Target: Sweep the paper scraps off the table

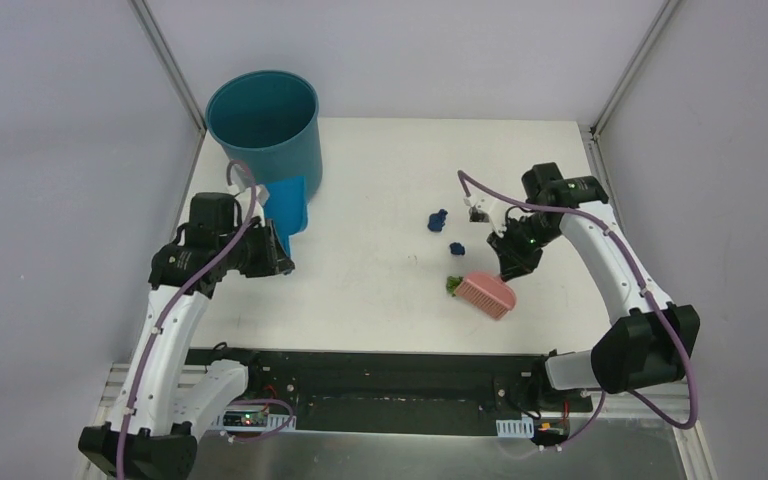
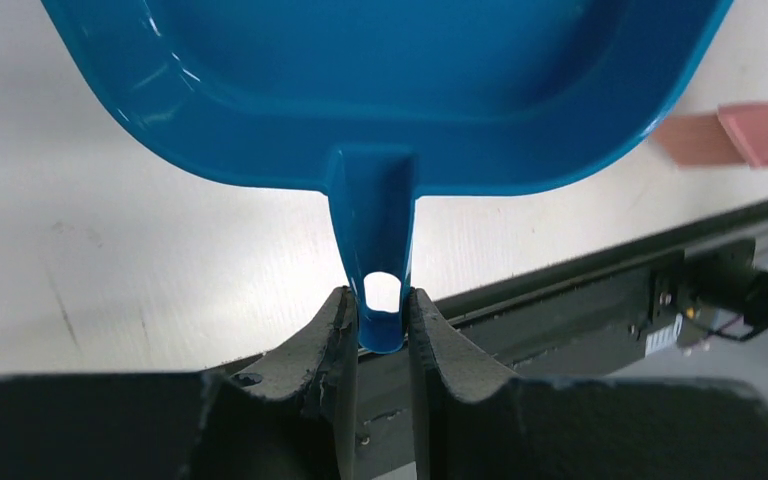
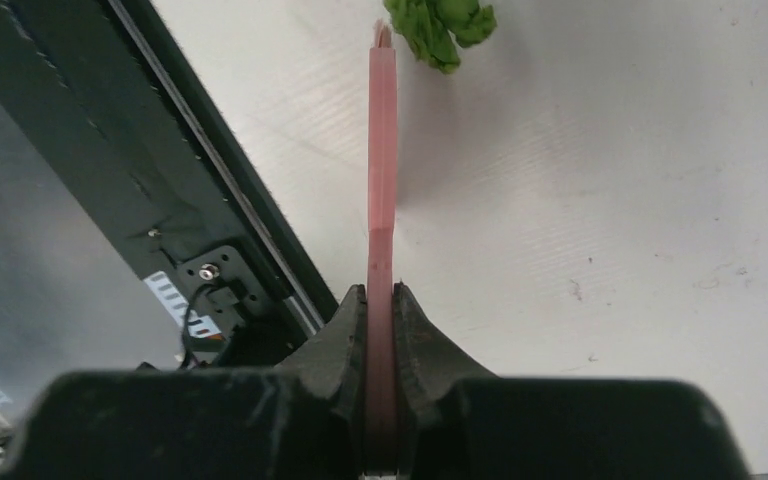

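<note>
Two dark blue paper scraps (image 1: 437, 219) (image 1: 455, 248) and an olive-green scrap (image 1: 453, 285) lie on the white table (image 1: 380, 180) right of centre. My right gripper (image 1: 508, 266) is shut on the pink brush (image 1: 487, 294), whose head rests beside the green scrap; the right wrist view shows the brush (image 3: 381, 150) edge-on with the green scrap (image 3: 440, 25) at its tip. My left gripper (image 1: 282, 262) is shut on the handle of the blue dustpan (image 1: 287, 205), which is lifted next to the bin. The left wrist view shows the dustpan (image 2: 380, 90), held by its handle.
A teal round bin (image 1: 265, 130) stands at the back left corner. A black strip (image 1: 360, 365) runs along the table's near edge. Grey enclosure walls close in on the left, right and back.
</note>
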{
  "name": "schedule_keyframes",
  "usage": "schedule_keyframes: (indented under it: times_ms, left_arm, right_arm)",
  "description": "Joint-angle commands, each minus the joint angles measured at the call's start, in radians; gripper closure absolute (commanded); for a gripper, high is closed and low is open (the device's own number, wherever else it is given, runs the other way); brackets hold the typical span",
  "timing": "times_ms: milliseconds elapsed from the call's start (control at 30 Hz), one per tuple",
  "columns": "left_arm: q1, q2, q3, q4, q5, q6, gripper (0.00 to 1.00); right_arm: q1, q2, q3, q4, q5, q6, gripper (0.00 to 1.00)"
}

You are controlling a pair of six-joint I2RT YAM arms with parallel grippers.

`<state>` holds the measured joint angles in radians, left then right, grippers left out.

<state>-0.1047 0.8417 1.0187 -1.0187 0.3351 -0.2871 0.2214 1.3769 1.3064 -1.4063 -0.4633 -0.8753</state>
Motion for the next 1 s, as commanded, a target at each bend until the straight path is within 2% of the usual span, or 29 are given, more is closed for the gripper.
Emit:
schedule_keyframes:
  times_ms: [0, 200, 367, 533, 733, 900, 967]
  left_arm:
    - [-0.086, 0.073, 0.065, 0.021, 0.102, 0.082, 1.00]
    - [-0.246, 0.285, 0.181, -0.026, 0.024, 0.081, 1.00]
    - [-0.363, 0.500, 0.273, -0.128, -0.048, 0.124, 1.00]
    - [-0.481, 0.590, 0.262, -0.157, -0.120, 0.130, 1.00]
    - [-0.639, 0.748, 0.293, -0.211, -0.130, 0.136, 1.00]
    - [-0.735, 0.843, 0.295, -0.194, -0.184, 0.088, 1.00]
    - [-0.760, 0.857, 0.293, -0.143, -0.202, 0.069, 1.00]
  right_arm:
    - [0.003, -0.014, -0.044, 0.147, 0.120, -0.112, 1.00]
    - [0.004, 0.149, 0.044, 0.266, 0.135, -0.032, 1.00]
    - [-0.006, 0.238, 0.209, 0.216, 0.053, 0.051, 1.00]
    - [-0.041, 0.129, 0.161, 0.185, -0.007, 0.087, 1.00]
    - [-0.104, 0.021, 0.126, 0.165, -0.091, 0.234, 1.00]
    - [-0.132, -0.059, 0.071, 0.244, -0.052, 0.347, 1.00]
    - [-0.173, -0.072, 0.049, 0.278, -0.121, 0.391, 1.00]
